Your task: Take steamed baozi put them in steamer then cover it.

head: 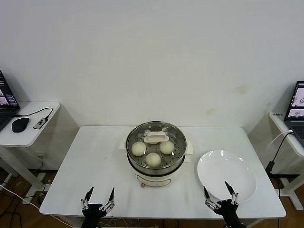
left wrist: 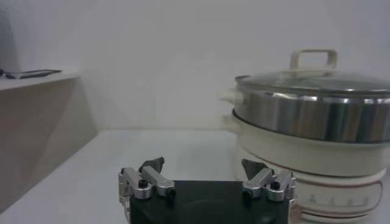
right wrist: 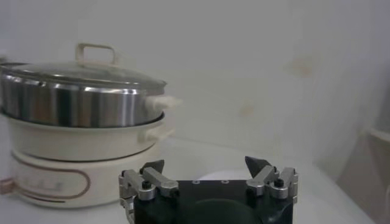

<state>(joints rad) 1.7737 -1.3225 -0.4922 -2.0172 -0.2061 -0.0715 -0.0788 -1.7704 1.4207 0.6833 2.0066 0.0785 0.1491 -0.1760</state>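
Baozi (head: 153, 159) sit under the steamer's (head: 155, 170) lid; left claw (head: 99, 196) and right claw (head: 220, 192) released.

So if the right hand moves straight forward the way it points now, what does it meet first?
Probably the white plate, since the open right hand already hangs over its near rim. Beyond that the way looks free to the wall; the steamer stands off to its left.

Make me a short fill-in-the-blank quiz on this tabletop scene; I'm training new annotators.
1. The round glass lid with a white handle sits on the shiny stainless-steel steamer, so the steamer is ____.
2. The flat white plate holds ____ buns.
3. Through the lid, ____ cream-white buns are visible.
4. Both the left gripper and right gripper are ____.

Answers: covered; no; three; open
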